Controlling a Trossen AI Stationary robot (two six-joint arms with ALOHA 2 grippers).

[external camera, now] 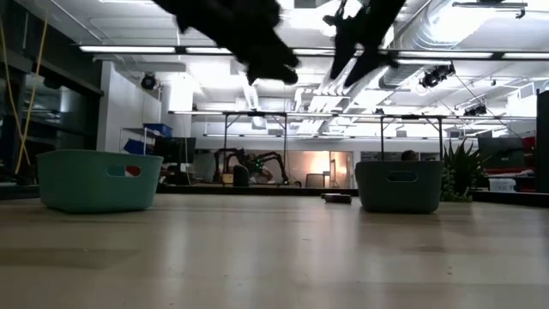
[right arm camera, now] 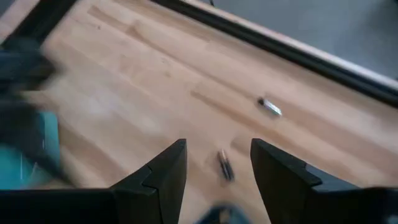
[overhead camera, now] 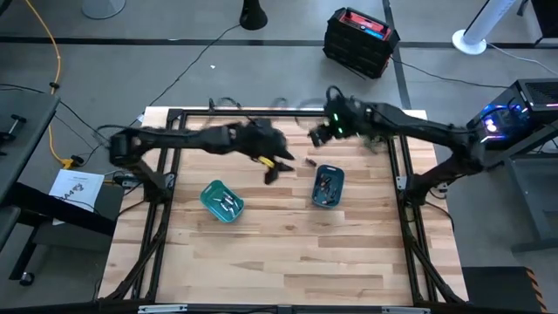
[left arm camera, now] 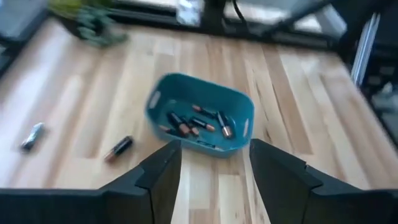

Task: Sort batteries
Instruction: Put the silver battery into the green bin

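Two teal bins stand on the wooden table. The left bin [overhead camera: 221, 200] holds a few pale batteries. The right bin [overhead camera: 329, 186] [left arm camera: 199, 121] holds several dark batteries with copper ends. Loose batteries lie on the boards: a dark one [left arm camera: 118, 148], a silvery one [left arm camera: 31, 135], and the right wrist view shows two [right arm camera: 225, 165] [right arm camera: 270, 107]. My left gripper [overhead camera: 277, 166] [left arm camera: 214, 149] hovers open above the table, left of the right bin. My right gripper [overhead camera: 316, 135] [right arm camera: 217, 149] hovers open near the far edge, above a loose battery.
A black frame [overhead camera: 174, 118] runs along the table's far and side edges. Bare boards stretch from both bins toward the near edge [overhead camera: 279, 270]. In the low view both bins [external camera: 99, 178] [external camera: 399, 184] stand apart, with one battery [external camera: 336, 197] lying beside the right one.
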